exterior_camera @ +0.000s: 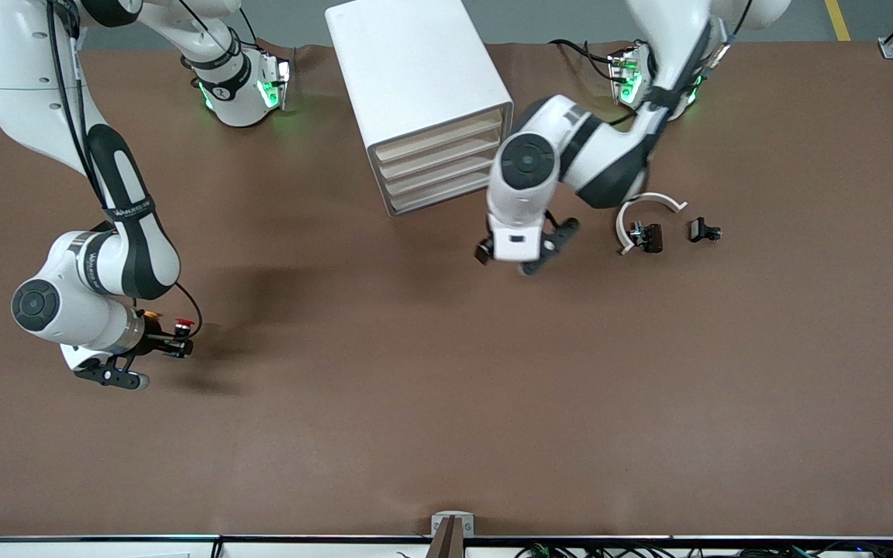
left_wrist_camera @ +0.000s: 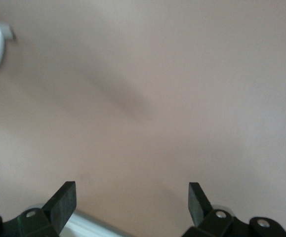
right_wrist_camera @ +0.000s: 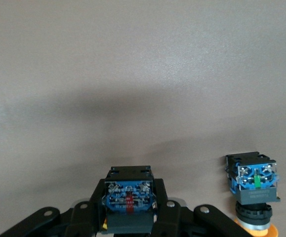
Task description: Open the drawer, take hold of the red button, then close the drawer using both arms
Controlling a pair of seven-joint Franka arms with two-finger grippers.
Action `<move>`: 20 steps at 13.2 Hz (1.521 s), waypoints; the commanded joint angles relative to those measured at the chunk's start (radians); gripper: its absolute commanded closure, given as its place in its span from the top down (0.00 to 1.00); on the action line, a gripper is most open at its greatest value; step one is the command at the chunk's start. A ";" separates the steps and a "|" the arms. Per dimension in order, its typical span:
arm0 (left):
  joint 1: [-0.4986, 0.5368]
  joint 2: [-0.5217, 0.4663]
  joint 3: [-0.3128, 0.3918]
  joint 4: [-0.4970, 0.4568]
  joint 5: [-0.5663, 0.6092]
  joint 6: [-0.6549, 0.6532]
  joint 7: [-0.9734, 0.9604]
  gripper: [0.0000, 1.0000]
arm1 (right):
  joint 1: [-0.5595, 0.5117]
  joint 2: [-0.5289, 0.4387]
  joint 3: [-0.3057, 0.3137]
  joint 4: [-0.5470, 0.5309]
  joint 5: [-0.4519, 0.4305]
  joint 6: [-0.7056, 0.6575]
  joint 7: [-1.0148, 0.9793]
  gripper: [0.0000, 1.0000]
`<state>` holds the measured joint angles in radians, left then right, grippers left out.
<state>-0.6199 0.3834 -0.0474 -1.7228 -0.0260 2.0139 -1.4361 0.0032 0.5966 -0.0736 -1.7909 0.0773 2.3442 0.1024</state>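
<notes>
- While the right gripper (exterior_camera: 171, 346) hangs over the table (exterior_camera: 446, 434) toward the right arm's end, its fingers are pinched on the button (right_wrist_camera: 129, 205); the red cap (exterior_camera: 183, 322) shows in the front view, the blue terminal face in the right wrist view.
- Judgement: the button is small, light and rigid plastic. Its block body offers flat, parallel sides, the sensible place to clamp. The rounded cap looks slippery and would depress, so it is a poor hold.
- Grip sits across the black-and-blue body, which looks square between the fingers.
- A like button with an orange cap (right_wrist_camera: 254, 190) is up at the gripper just beside the held one; not the target.
- Left gripper (left_wrist_camera: 131, 203) is spread wide and holds nothing, hovering over bare table beside the drawer cabinet (exterior_camera: 423, 93).
- All drawers (exterior_camera: 446, 167) appear flush, as far as the front view shows.
- Two small black parts (exterior_camera: 646, 236) and a white curved piece (exterior_camera: 648, 203) lie toward the left arm's end.
</notes>
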 commanded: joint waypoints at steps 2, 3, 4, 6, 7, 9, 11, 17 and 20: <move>0.121 -0.127 -0.008 0.018 0.089 -0.040 -0.015 1.00 | -0.023 0.005 0.020 -0.048 -0.011 0.061 -0.049 0.00; 0.167 -0.152 -0.009 0.037 0.090 -0.065 -0.014 1.00 | -0.023 0.005 0.020 -0.053 -0.011 0.064 -0.065 0.00; 0.213 -0.165 -0.009 0.078 0.090 -0.114 0.000 1.00 | -0.022 0.003 0.020 -0.061 -0.011 0.064 -0.076 0.00; 0.290 -0.161 -0.011 0.214 0.089 -0.270 0.040 1.00 | -0.020 0.003 0.020 -0.067 -0.011 0.064 -0.078 0.00; 0.313 -0.161 -0.011 0.254 0.090 -0.340 0.087 1.00 | -0.020 0.002 0.020 -0.071 -0.011 0.064 -0.078 0.00; 0.371 -0.179 -0.011 0.270 0.090 -0.417 0.260 1.00 | -0.020 -0.001 0.020 -0.078 -0.011 0.061 -0.078 0.00; 0.436 -0.227 -0.011 0.270 0.092 -0.463 0.513 1.00 | -0.022 -0.003 0.020 -0.076 -0.011 0.060 -0.072 0.99; 0.598 -0.290 -0.019 0.264 0.107 -0.549 1.073 1.00 | -0.020 -0.015 0.018 -0.032 -0.011 -0.006 -0.076 1.00; 0.617 -0.362 -0.011 0.233 0.107 -0.569 1.297 1.00 | -0.019 -0.050 0.018 0.011 -0.016 -0.107 -0.079 1.00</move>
<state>-0.0103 0.0867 -0.0470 -1.4529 0.0600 1.4691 -0.2493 -0.0012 0.5929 -0.0688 -1.7894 0.0768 2.2959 0.0313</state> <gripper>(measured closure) 0.000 0.000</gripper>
